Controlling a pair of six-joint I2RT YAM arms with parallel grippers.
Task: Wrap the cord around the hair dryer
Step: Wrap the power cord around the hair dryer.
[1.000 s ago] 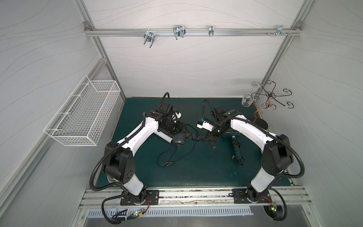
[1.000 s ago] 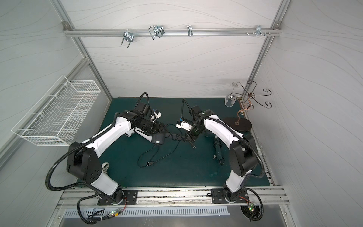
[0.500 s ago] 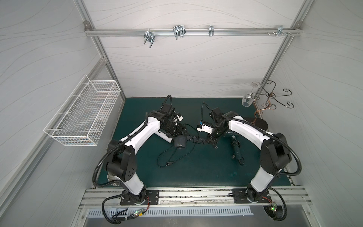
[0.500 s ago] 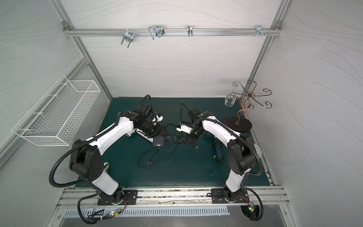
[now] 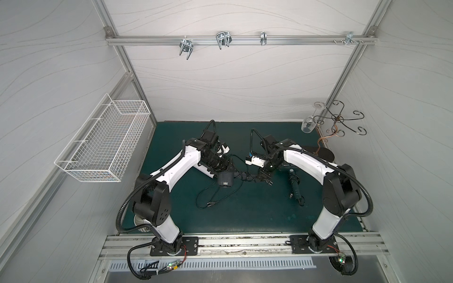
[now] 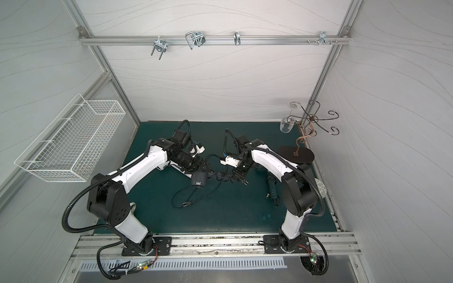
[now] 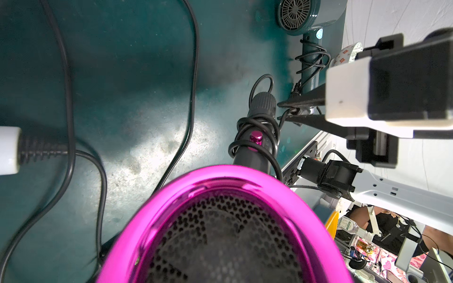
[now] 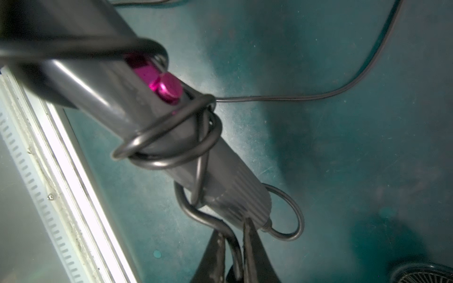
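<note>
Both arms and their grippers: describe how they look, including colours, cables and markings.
The white-and-black left arm and right arm match: white shells on the long links, black joint housings, and a black ribbed hose alongside each. No lettering is legible. The right gripper has dark, tapered, pointed fingers; the left gripper looks black too.

The left arm (image 5: 176, 169) and right arm (image 5: 306, 161) bend inward, wrists nearly meeting. The left gripper (image 5: 228, 171) has its jaws wide (gripping the hair dryer (image 5: 225, 182)); the right gripper (image 8: 232, 245) pinches the cord (image 8: 193, 212) between narrow jaws.
</note>
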